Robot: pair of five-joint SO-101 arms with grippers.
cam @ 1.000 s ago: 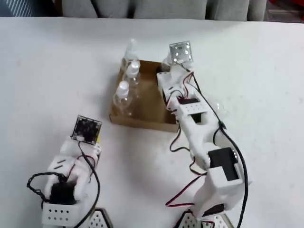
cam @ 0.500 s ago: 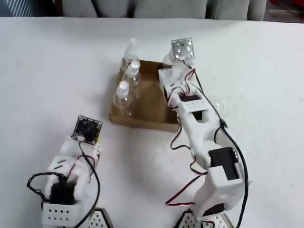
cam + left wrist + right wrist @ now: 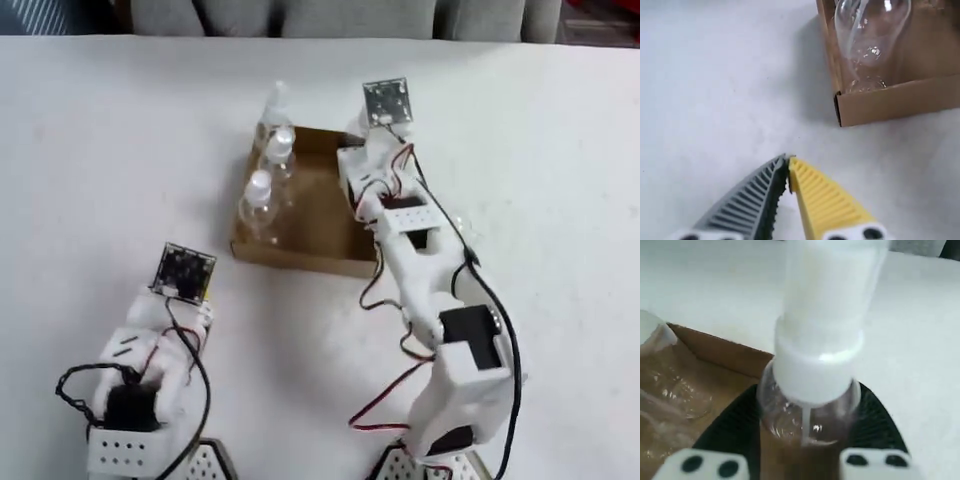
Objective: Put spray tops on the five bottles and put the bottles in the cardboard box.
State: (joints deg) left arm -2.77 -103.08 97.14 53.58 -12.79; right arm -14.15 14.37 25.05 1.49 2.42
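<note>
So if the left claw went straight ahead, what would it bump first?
Probably just the bare table. The left claw, shut, points past the cardboard box corner, which sits off to one side with a bottle inside. Depth is hard to judge.

This looks like a robotics lab or office test bench: a plain white table (image 3: pixel 90 140) carries two small white arms, left (image 3: pixel 140 370) and right (image 3: pixel 440 330), with bare red and black wires (image 3: pixel 385 400), and grey upholstery (image 3: pixel 330 18) lines the far edge.
</note>
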